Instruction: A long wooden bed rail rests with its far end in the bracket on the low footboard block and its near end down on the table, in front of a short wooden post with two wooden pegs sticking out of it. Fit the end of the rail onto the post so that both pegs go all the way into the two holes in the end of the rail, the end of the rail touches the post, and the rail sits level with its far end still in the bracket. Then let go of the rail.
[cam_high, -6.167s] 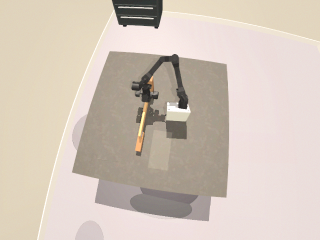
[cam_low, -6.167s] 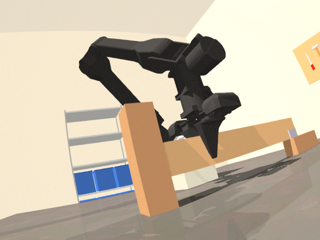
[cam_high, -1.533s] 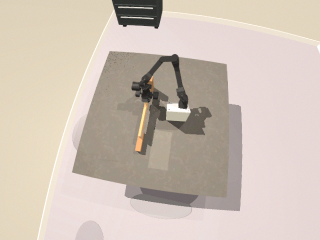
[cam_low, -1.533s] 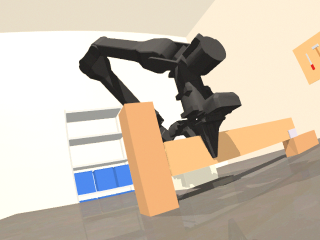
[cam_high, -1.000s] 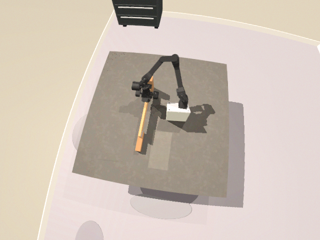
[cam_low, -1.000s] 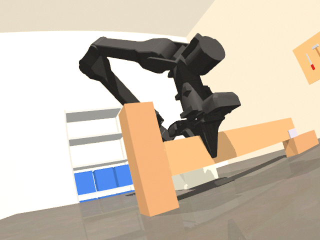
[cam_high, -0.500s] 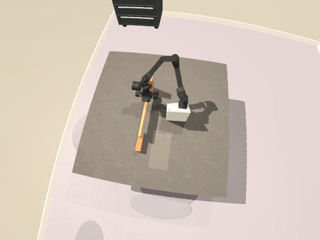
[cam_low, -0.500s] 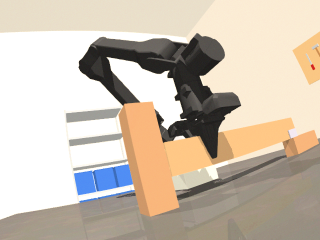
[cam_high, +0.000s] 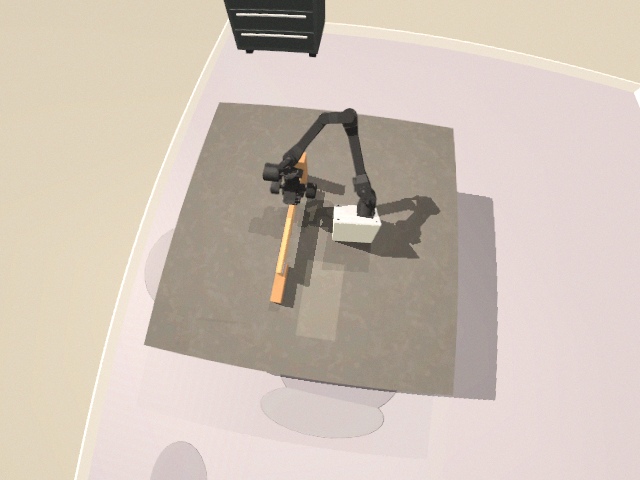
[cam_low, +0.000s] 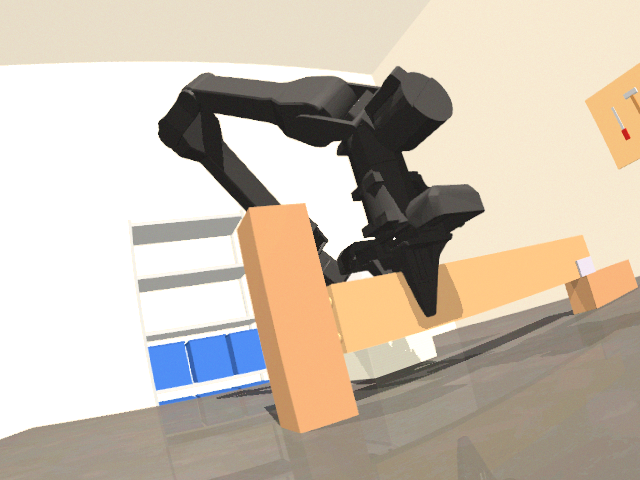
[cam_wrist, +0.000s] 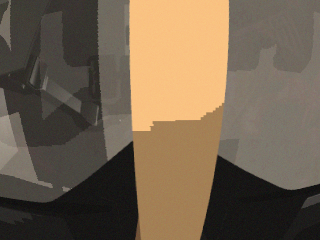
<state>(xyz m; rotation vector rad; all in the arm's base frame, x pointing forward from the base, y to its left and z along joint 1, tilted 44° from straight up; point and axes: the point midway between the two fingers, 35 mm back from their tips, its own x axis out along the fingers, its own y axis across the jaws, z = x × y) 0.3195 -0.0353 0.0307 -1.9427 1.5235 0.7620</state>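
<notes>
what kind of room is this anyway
Probably a workshop or hobby room: a board hung with hand tools on the wall, a shelf unit with blue bins, and a dark drawer cabinet beside the table where the arm works.

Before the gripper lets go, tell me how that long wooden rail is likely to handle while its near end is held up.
The rail probably stays stiff: it runs straight from the gripper to the footboard block without sagging. Being long and clamped near one end, it likely swings or twists easily. Its flat faces make rolling unlikely, though it might slip sideways near the post.
</notes>
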